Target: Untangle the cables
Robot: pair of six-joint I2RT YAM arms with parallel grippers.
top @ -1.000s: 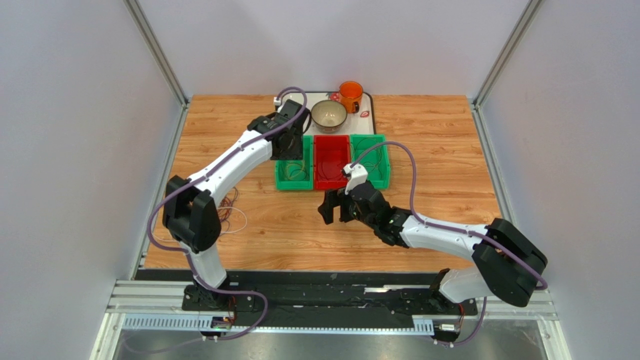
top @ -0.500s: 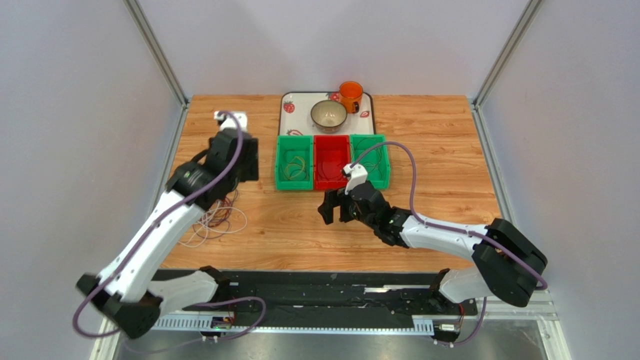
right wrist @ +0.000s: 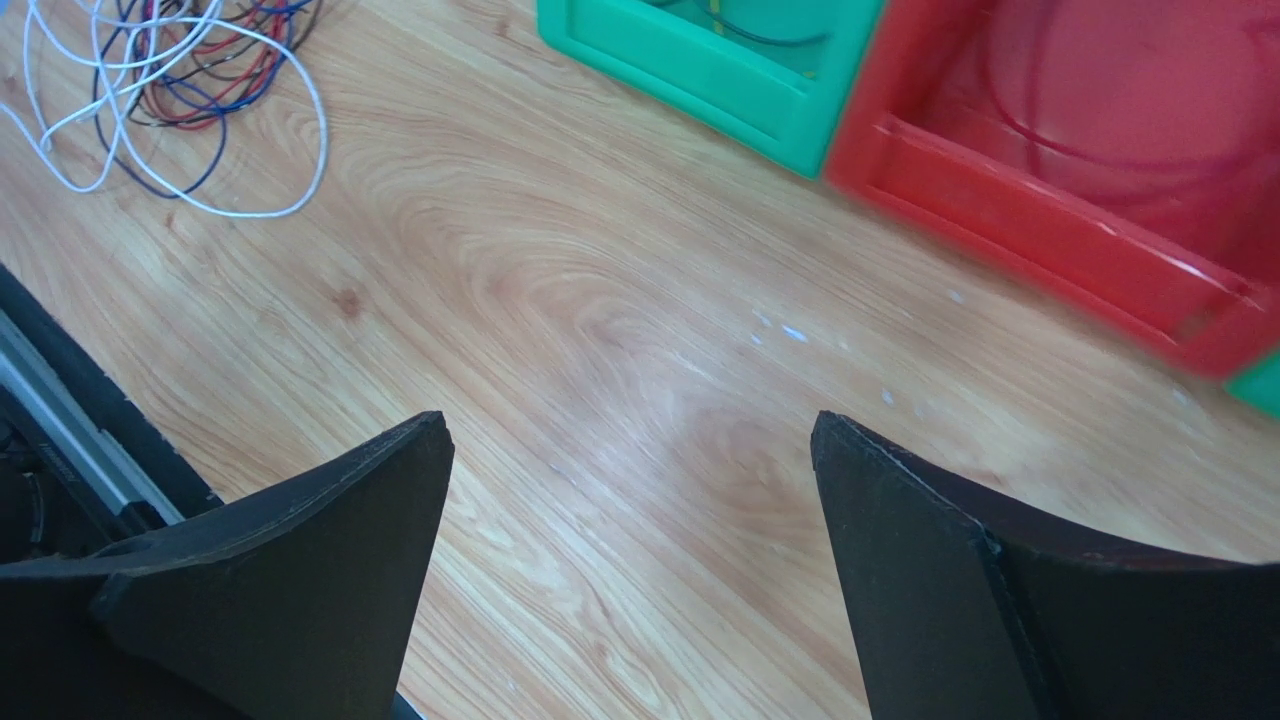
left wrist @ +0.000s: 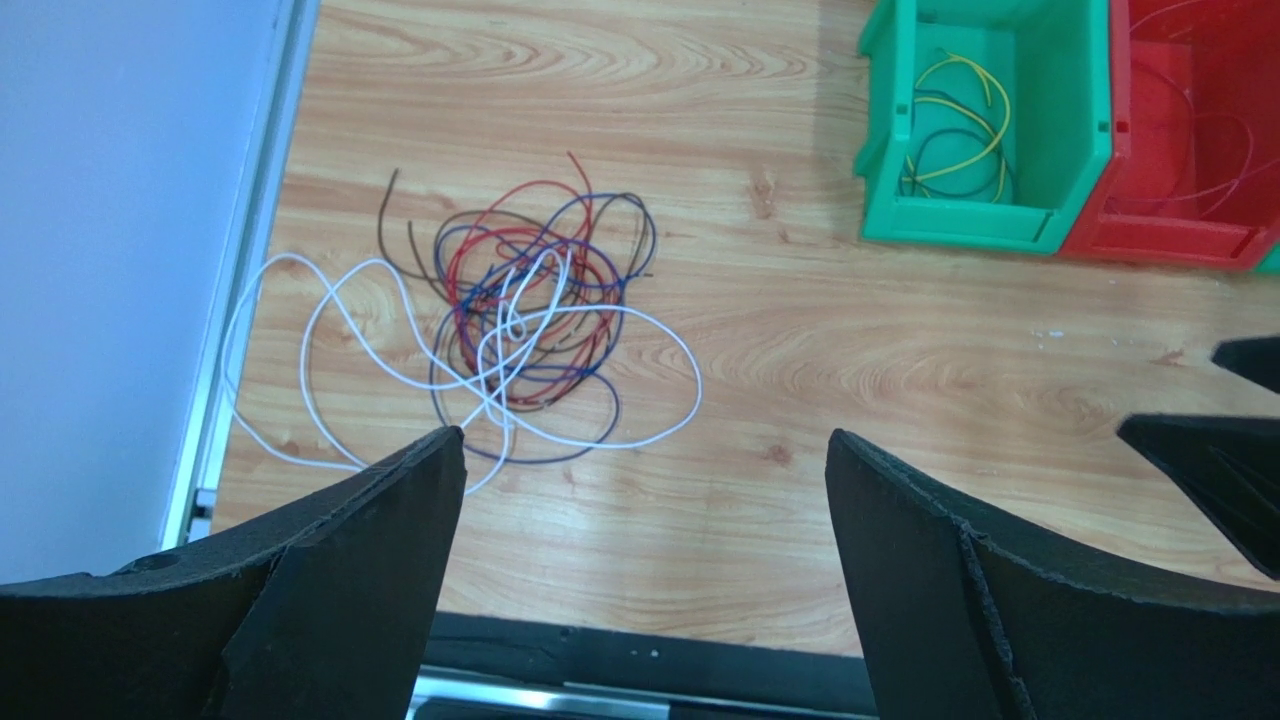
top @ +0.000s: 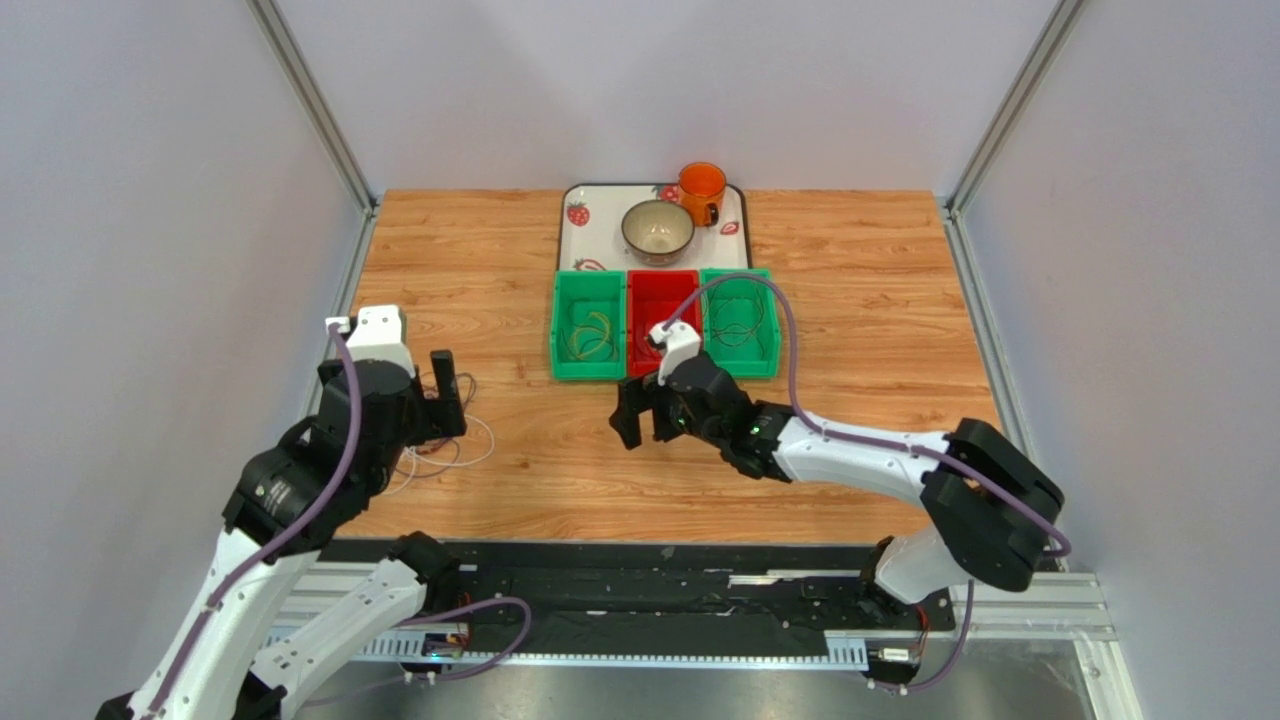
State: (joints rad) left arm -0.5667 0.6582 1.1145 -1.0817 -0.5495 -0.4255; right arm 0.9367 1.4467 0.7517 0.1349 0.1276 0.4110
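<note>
Cables (left wrist: pixel 511 323) sit in one tangled pile on the wooden surface (left wrist: pixel 842 360), near its left edge: white, red, blue and dark strands looped through each other. Left gripper (left wrist: pixel 639 458) hangs above the surface close to the pile, clear of it, fingers spread wide, nothing held. Right gripper (right wrist: pixel 628 435) is also wide open and empty, over bare wood between pile and bins. Green bin (left wrist: pixel 962 228) holds a few yellow and dark wires. Red bin (left wrist: pixel 1180 243) is right against it, with thin red strands inside. Second green bin (top: pixel 747 368) is on the red one's other side.
</note>
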